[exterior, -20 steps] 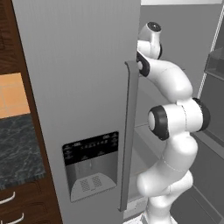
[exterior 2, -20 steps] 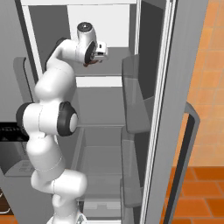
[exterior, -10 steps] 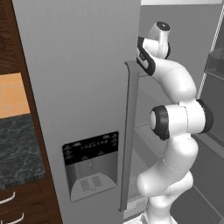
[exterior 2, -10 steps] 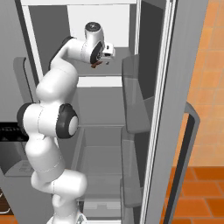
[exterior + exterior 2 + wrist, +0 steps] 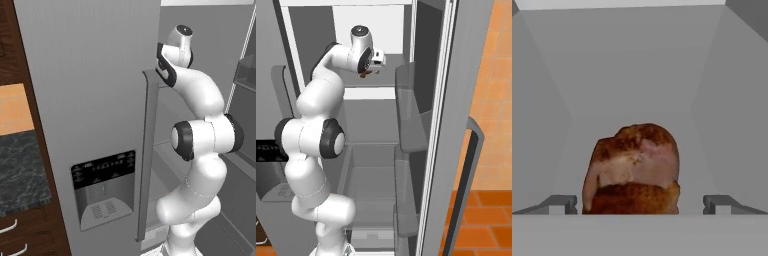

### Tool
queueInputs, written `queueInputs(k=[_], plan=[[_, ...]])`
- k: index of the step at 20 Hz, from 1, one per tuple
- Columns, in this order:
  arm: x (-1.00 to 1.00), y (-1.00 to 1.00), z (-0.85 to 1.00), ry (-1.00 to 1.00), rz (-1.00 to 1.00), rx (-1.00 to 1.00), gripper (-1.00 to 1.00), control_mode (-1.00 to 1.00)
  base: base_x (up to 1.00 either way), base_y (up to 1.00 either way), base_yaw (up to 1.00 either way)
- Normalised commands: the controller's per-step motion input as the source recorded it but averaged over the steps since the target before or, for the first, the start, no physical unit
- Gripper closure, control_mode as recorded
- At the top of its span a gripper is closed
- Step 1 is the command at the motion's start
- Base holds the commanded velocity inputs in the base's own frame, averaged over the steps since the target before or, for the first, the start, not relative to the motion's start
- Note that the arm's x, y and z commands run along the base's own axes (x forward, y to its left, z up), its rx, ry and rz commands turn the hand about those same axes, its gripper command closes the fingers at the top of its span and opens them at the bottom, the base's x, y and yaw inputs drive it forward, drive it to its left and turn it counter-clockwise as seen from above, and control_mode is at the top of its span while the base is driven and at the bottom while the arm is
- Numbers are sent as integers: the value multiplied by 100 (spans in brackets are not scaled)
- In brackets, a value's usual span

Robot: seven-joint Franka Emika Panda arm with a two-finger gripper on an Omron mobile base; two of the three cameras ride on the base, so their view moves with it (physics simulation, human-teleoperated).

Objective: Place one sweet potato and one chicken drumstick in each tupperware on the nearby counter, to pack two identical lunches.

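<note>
Hand view, nearest first: gripper (image 5: pixel 639 204) has its fingers spread wide apart, one tip low left and one low right, with the chicken drumstick (image 5: pixel 632 170) sitting in the gap between them. No contact visible on either fingertip, so nothing is clamped (drumstick just fills the middle of the gap). Drumstick is reddish-brown with a paler patch across its middle; bone stub can't be made out from here. It lies on a grey fridge shelf (image 5: pixel 712 150), grey back and side walls behind it.

Right base view: arm reaches up into the open fridge (image 5: pixel 376 165), gripper (image 5: pixel 376 62) at the upper shelf, a bit of red-brown drumstick (image 5: pixel 367 73) showing just under the hand. Empty-looking grey compartments below, door bins (image 5: pixel 408 150) on the open right door.

Left base view: closed fridge door (image 5: pixel 90 100) with water dispenser panel (image 5: pixel 103 187) and long vertical handle (image 5: pixel 146 155); arm's wrist goes behind the door's edge. Farther left, a strip of the counter (image 5: pixel 20 170), dark marbled top over brown drawers.
</note>
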Motion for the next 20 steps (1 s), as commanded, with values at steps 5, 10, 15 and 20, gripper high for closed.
queueInputs(k=[5, 10, 15, 20], plan=[[0, 0, -8, 9, 0, 0, 100, -100, 0, 0, 0], [-1, 0, -4, 5, 0, 0, 100, -100, 0, 0, 0], [-44, -8, -5, 1, 0, 1, 100, -100, 0, 0, 0], [-100, -47, -1, -3, 0, 11, 100, -100, 0, 0, 0]])
